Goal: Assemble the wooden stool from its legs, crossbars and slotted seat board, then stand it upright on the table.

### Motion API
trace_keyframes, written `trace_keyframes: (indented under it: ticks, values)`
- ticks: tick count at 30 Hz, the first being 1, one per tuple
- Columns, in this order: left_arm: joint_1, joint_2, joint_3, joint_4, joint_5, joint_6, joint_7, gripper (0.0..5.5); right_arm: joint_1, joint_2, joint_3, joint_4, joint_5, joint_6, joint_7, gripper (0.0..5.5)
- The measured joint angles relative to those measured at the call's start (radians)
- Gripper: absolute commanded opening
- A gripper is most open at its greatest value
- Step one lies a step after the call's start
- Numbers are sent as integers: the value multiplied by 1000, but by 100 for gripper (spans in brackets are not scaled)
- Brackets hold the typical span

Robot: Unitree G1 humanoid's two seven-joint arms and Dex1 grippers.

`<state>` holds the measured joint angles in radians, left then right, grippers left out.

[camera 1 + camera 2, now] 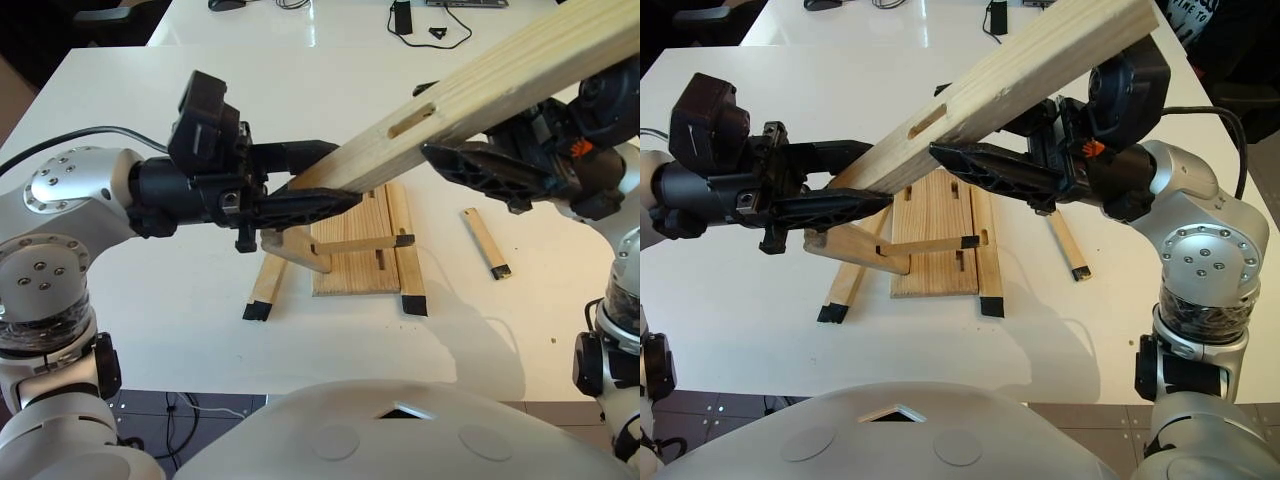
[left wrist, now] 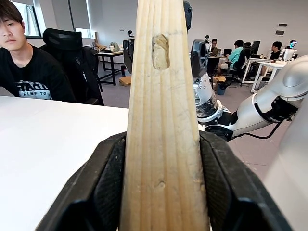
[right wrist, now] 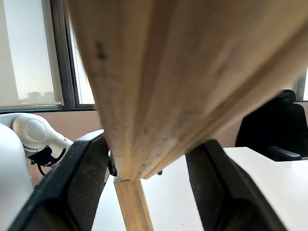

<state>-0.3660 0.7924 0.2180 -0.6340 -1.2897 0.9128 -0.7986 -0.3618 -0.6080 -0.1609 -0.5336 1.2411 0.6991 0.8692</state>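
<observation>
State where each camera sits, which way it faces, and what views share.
Left eye: on the head, facing down over the table; left gripper and right gripper show.
Right eye: beside it, same scene, both holding the plank.
Left wrist: looks along the plank between its own fingers.
Right wrist: likewise, plank between its fingers.
All four share the plank.
</observation>
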Motion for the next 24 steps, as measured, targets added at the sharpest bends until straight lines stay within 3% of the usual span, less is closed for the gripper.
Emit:
trace_keyframes:
  ticks: [8,9,15,24]
  values:
    - [11,34,-33,26,32,-48,-75,202,27,-7,24,-7,-44,-55,63,212]
    - [3,35,-41,33,32,-48,-76,239,31,-9,24,-7,-46,-61,65,212]
    - [-30,26,-56,78,10,-31,-39,320,31,-19,24,-14,-62,-77,64,205]
    - [-60,-5,-72,120,27,-31,62,323,-33,-19,-2,89,-75,-79,34,204]
